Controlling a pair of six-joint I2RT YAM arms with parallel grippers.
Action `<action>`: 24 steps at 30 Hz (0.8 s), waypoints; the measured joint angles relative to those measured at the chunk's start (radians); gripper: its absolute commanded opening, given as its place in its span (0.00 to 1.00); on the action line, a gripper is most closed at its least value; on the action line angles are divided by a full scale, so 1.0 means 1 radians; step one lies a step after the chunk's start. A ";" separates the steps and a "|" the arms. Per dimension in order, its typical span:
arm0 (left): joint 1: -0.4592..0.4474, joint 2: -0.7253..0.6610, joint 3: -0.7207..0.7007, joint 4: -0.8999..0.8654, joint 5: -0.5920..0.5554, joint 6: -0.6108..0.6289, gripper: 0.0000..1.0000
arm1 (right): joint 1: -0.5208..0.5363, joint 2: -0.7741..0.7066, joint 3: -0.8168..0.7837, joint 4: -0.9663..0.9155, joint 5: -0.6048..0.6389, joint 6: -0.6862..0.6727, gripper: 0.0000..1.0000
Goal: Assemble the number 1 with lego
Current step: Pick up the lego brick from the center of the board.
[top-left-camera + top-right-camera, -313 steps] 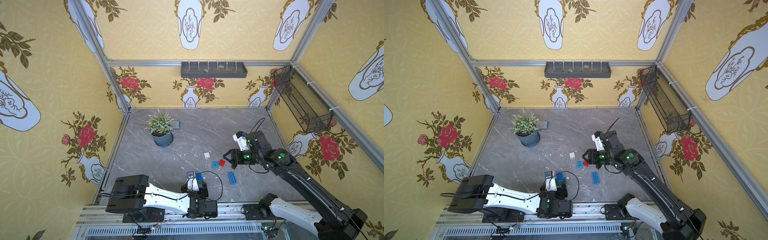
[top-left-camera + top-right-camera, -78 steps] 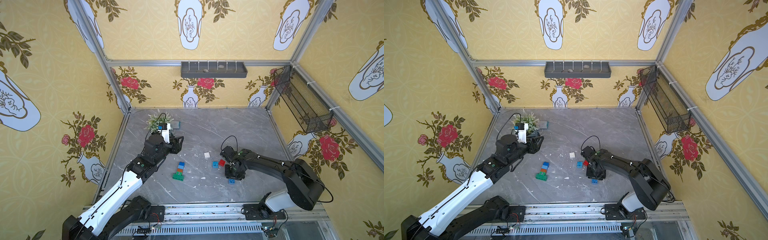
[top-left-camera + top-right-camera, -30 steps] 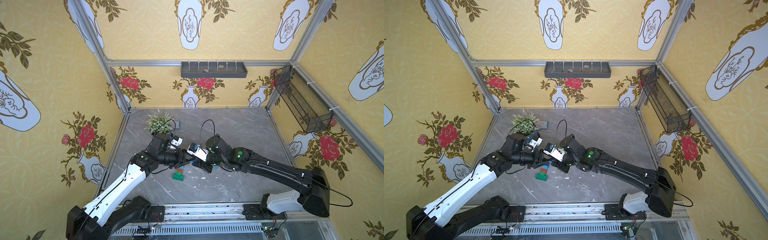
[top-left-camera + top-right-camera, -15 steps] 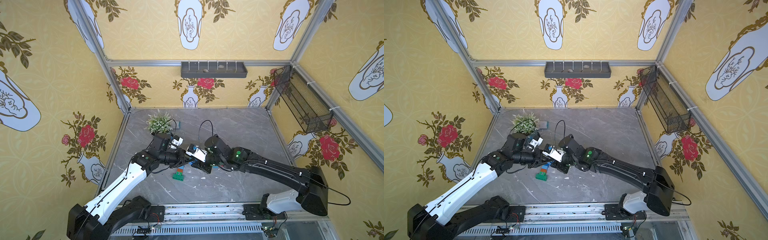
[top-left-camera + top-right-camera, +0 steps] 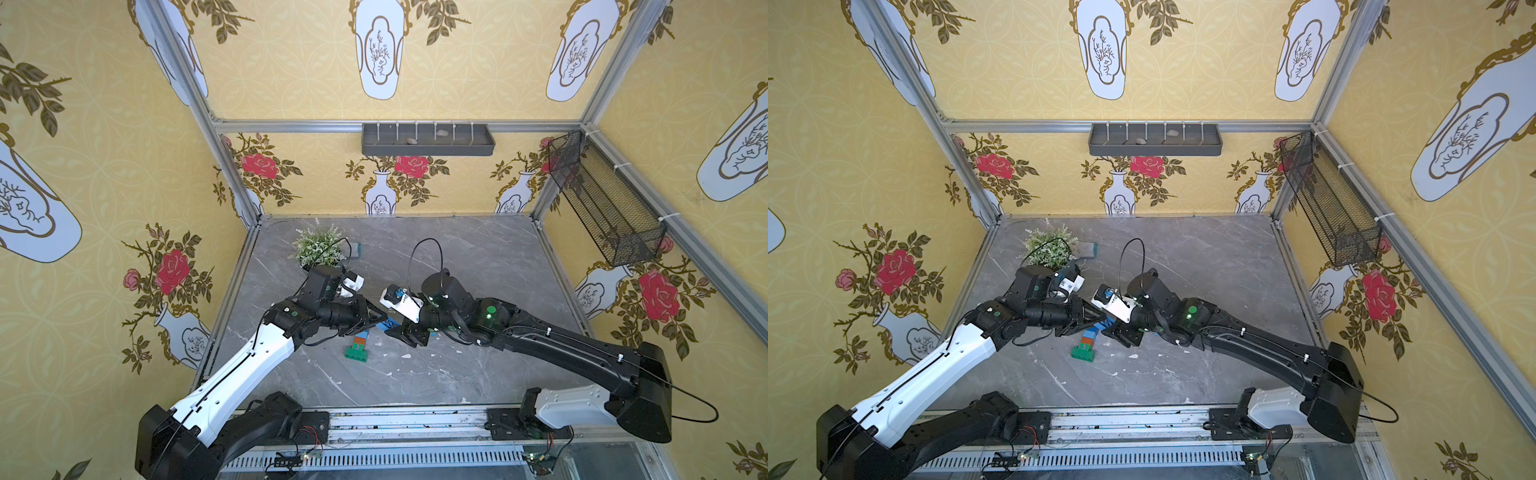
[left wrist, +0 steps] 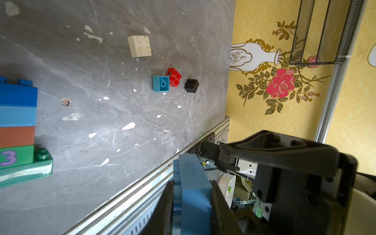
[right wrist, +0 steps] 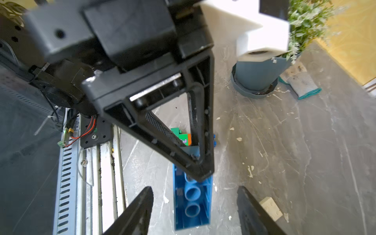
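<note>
Both top views: left tool (image 5: 382,319) and right tool (image 5: 405,332) meet tip to tip, the brick stack (image 5: 358,341) lying just beside them on the grey marbled worktop (image 5: 457,374); the right tool, narrow a second ago, now stands wide. Left wrist: left tool clamps the long blue brick (image 6: 193,193), the brick stack beside it showing a purple "3" on green. Right wrist: right tool's fingers (image 7: 138,211) flank that brick's hollow, tubed underside, untouching.

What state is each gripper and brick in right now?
left gripper: shut on long blue brick
right gripper: open, straddling that brick
long blue brick: held by one end
brick stack: lying on its side, untouched
white brick: loose, studs up
light blue brick: loose, hollow side showing
red brick: loose, studs showing
black brick: loose, studs up
</note>
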 measured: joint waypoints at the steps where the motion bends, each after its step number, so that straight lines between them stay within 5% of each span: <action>1: 0.007 0.001 0.000 -0.001 -0.007 -0.022 0.17 | 0.000 -0.026 -0.024 0.008 0.016 0.000 0.68; 8: 0.054 -0.029 -0.074 0.043 -0.017 -0.271 0.18 | 0.018 -0.153 -0.231 0.153 0.074 -0.137 0.68; 16: 0.060 -0.093 -0.208 0.175 0.018 -0.640 0.15 | 0.020 -0.074 -0.303 0.370 0.126 -0.367 0.67; 24: 0.062 -0.147 -0.268 0.248 0.030 -0.841 0.14 | 0.057 -0.010 -0.316 0.479 0.114 -0.475 0.64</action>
